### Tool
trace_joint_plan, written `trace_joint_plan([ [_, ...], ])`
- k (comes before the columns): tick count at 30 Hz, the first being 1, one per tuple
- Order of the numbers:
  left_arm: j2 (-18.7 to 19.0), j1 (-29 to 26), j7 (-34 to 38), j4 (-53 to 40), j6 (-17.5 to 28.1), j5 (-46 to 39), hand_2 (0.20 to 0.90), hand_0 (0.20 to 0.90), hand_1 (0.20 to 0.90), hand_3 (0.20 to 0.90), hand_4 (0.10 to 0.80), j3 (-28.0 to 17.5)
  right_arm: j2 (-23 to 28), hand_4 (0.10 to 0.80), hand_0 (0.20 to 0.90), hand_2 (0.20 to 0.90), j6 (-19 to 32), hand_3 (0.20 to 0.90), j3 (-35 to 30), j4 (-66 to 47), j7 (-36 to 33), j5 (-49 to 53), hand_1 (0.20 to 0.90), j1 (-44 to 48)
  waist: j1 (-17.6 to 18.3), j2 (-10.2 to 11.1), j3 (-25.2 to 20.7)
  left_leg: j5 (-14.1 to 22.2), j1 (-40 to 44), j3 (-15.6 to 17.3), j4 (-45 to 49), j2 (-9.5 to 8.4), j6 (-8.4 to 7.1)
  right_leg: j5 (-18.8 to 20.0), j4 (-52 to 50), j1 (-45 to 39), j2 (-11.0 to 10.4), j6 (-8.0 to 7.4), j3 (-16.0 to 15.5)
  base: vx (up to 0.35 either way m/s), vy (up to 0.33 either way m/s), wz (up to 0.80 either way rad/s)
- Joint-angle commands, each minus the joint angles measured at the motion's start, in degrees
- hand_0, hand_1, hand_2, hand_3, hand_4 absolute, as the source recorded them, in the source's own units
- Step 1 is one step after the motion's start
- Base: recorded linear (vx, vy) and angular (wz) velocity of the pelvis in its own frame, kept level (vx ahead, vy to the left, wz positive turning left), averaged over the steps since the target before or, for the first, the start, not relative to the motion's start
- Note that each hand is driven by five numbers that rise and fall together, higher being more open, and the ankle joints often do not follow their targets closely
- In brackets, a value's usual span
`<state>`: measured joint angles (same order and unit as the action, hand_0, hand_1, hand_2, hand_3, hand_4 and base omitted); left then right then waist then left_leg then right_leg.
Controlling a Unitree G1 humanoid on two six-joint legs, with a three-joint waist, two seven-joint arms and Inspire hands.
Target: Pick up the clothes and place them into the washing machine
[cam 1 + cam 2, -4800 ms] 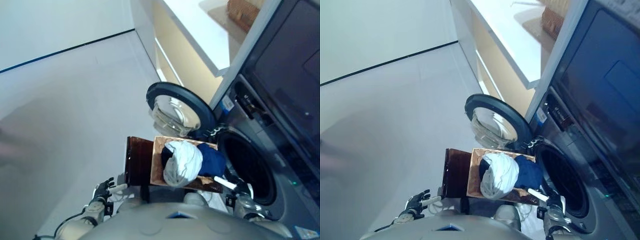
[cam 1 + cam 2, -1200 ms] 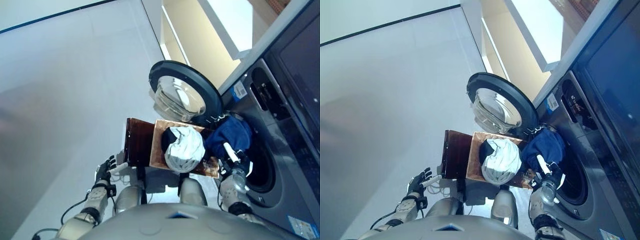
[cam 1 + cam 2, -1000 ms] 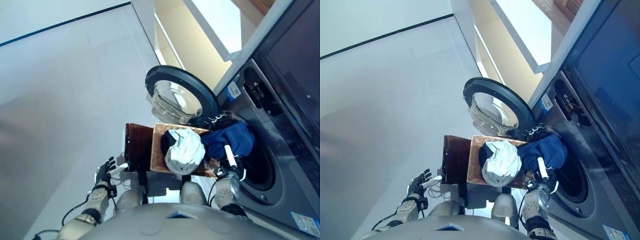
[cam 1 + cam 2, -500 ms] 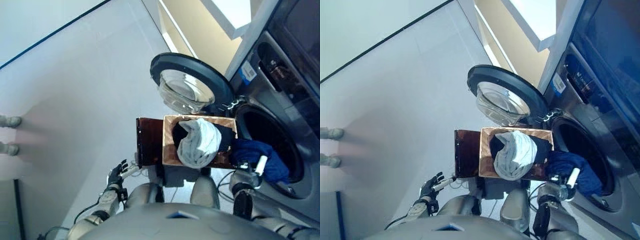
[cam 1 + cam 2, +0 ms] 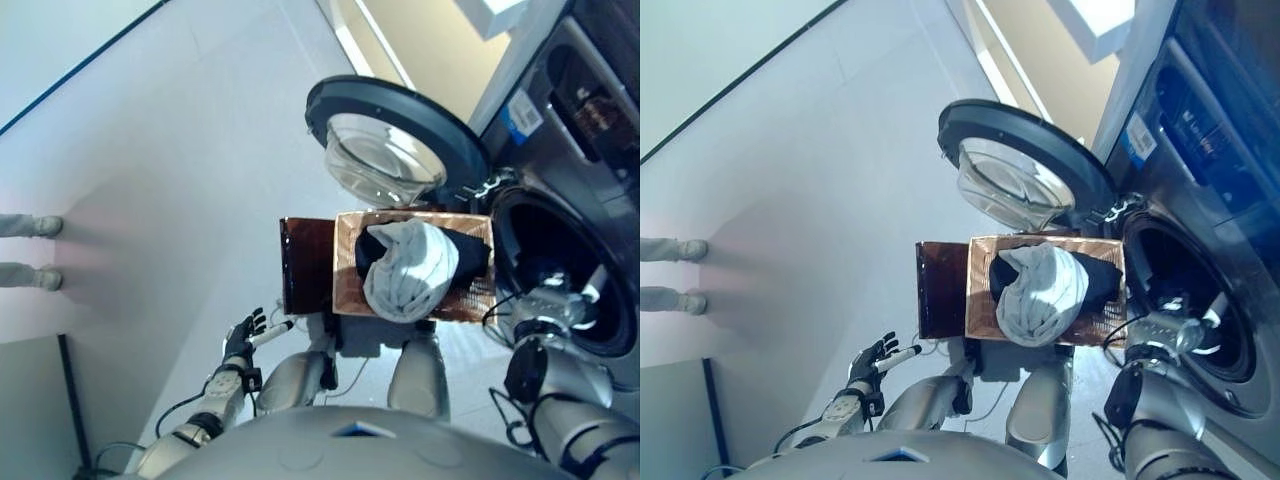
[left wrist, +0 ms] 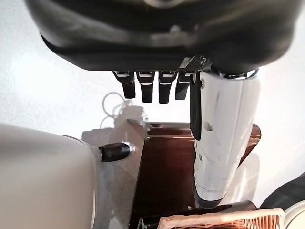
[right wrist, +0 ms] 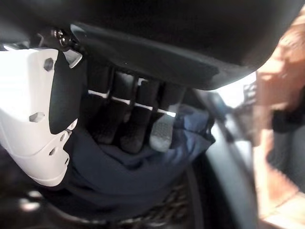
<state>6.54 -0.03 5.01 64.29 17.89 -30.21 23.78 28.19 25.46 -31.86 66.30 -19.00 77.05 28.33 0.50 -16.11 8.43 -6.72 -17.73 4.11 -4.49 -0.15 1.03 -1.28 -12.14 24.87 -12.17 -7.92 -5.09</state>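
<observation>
The dark blue garment [image 7: 124, 176] was inside the mouth of the washing machine [image 5: 560, 270], bunched under the right hand [image 7: 128, 119], whose fingers [image 7: 164, 129] curled down into the cloth with the white-covered thumb [image 7: 40, 119] pressed alongside, so the hand was clamped on the fabric. From the head views only the wrist and arm showed at the drum opening; the garment itself was hidden there.

To my eye the step in hand was the drop-off. Doing it well would mean carrying the cloth well past the door seal before the fingers loosen, so that no sleeve or hem is left draped over the lip, and then pulling the hand straight back out.

Just beside the opening sat the wicker basket [image 5: 345, 265], holding a light grey garment [image 5: 410, 268] on top of something dark, resting against a dark brown stand [image 5: 303, 262]. The basket's corner was close to the drum rim, so the arm had a narrow lane between them. The round door [image 5: 395, 130] stood swung open on the far side, clear of the arm.

The left hand [image 5: 242, 338] hung low over open floor, fingers straight and spread, holding nothing. A person's shoes [image 5: 35, 250] stood well apart on the robot's left.
</observation>
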Motion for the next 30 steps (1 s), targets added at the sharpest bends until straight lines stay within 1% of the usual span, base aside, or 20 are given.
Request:
trace_joint_plan([
  [1,2.60,-3.58,1.28,-0.43,2.52,0.22,0.900,0.900,0.900,0.900,0.800,0.52,5.56,0.300,0.200,0.200,7.18,0.200,-0.61,-1.61,-1.23,-1.11,0.200,3.01,-0.65,4.40,0.23,3.18,3.56,-0.89,-0.13,2.59,-7.56,7.09,11.08,-4.09,-4.31,-0.84,0.58,0.001,-0.012,0.04],
  [4,2.79,-3.17,1.26,-1.05,2.47,0.12,0.900,0.900,0.900,0.900,0.800,1.22,9.53,0.300,0.200,0.200,7.60,0.200,-1.73,-0.76,-3.14,-1.91,0.200,4.81,-0.87,3.25,0.50,2.98,2.90,-1.08,-0.24,2.40,-7.80,6.85,10.66,-3.14,-4.38,-0.73,0.53,-0.017,0.009,0.08],
  [7,3.00,-3.45,1.63,-1.08,2.62,0.33,0.900,0.900,0.900,0.900,0.800,1.30,13.47,0.300,0.200,0.200,6.05,0.200,0.60,0.96,-4.90,-5.02,0.200,7.65,-1.24,2.20,1.13,2.65,1.68,-0.87,-0.31,1.95,-7.88,6.88,9.89,-1.09,-4.51,-0.65,1.11,-0.054,0.027,0.10],
  [11,2.98,-3.61,1.90,-2.56,3.10,-0.20,0.900,0.900,0.900,0.900,0.800,1.68,16.06,0.300,0.200,0.200,5.77,0.200,1.79,1.93,-5.15,-5.82,0.200,10.39,-1.79,0.83,1.39,2.29,0.25,-0.68,-0.48,1.82,-8.17,6.94,9.20,0.79,-4.69,-0.63,1.66,-0.020,0.008,-0.01],
  [16,2.89,-3.84,1.87,-4.99,3.41,-1.22,0.900,0.900,0.900,0.900,0.800,2.17,18.19,0.300,0.200,0.200,7.30,0.200,1.56,0.86,-5.85,-5.38,0.200,12.07,-1.89,-0.09,1.54,1.93,-0.53,-1.24,-0.51,1.72,-8.46,6.52,7.86,1.98,-4.57,-0.47,2.00,-0.016,0.003,0.06],
  [17,2.80,-3.57,1.69,-5.59,3.50,-1.64,0.900,0.900,0.900,0.900,0.800,2.32,18.69,0.300,0.200,0.200,8.73,0.200,0.48,0.10,-6.00,-4.29,0.200,12.25,-1.91,-0.59,1.50,1.90,-0.80,-1.38,-0.51,1.65,-8.64,6.27,7.47,2.28,-4.68,-0.44,1.88,-0.010,0.007,0.10],
  [18,2.80,-3.43,1.73,-5.71,3.53,-1.74,0.900,0.900,0.900,0.900,0.800,2.35,18.66,0.300,0.200,0.200,9.08,0.200,0.20,-0.10,-6.06,-4.14,0.200,12.13,-1.96,-0.74,1.40,1.86,-0.91,-1.51,-0.51,1.64,-8.69,6.12,7.38,2.36,-4.64,-0.41,1.78,-0.012,0.006,0.14],
  [24,2.68,-3.54,2.28,-4.54,3.66,-1.73,0.900,0.900,0.900,0.900,0.800,1.70,18.86,0.300,0.200,0.200,9.06,0.200,0.32,1.54,-7.76,-4.99,0.200,11.69,-2.04,-0.92,1.10,1.73,-1.63,-1.76,-0.51,1.56,-8.98,6.12,7.22,3.06,-4.51,-0.43,1.54,-0.002,-0.002,0.02],
  [25,2.64,-3.55,2.33,-4.56,3.69,-1.82,0.900,0.900,0.900,0.900,0.800,1.68,18.86,0.457,0.420,0.420,9.01,0.420,0.43,1.64,-7.95,-5.18,0.420,11.67,-2.09,-0.89,1.02,1.71,-1.74,-1.81,-0.51,1.59,-9.00,6.14,7.23,3.08,-4.48,-0.45,1.53,0.000,0.000,0.00],
  [26,2.64,-3.52,2.43,-4.58,3.76,-1.85,0.900,0.900,0.900,0.900,0.800,1.73,19.07,0.800,0.900,0.900,8.65,0.900,0.56,2.04,-8.39,-5.62,0.900,11.55,-2.06,-0.88,0.90,1.68,-1.90,-1.88,-0.51,1.57,-9.03,6.19,7.23,3.20,-4.44,-0.46,1.47,0.000,0.000,0.00],
  [30,2.64,-3.41,2.58,-4.28,3.49,-1.71,0.900,0.900,0.900,0.900,0.800,1.65,19.08,0.800,0.900,0.900,7.00,0.900,1.51,4.53,-8.97,-5.82,0.900,11.17,-2.07,-0.55,0.69,1.71,-1.93,-1.86,-0.51,1.55,-9.02,6.30,7.22,3.12,-4.47,-0.48,1.40,0.002,0.002,0.02],
])
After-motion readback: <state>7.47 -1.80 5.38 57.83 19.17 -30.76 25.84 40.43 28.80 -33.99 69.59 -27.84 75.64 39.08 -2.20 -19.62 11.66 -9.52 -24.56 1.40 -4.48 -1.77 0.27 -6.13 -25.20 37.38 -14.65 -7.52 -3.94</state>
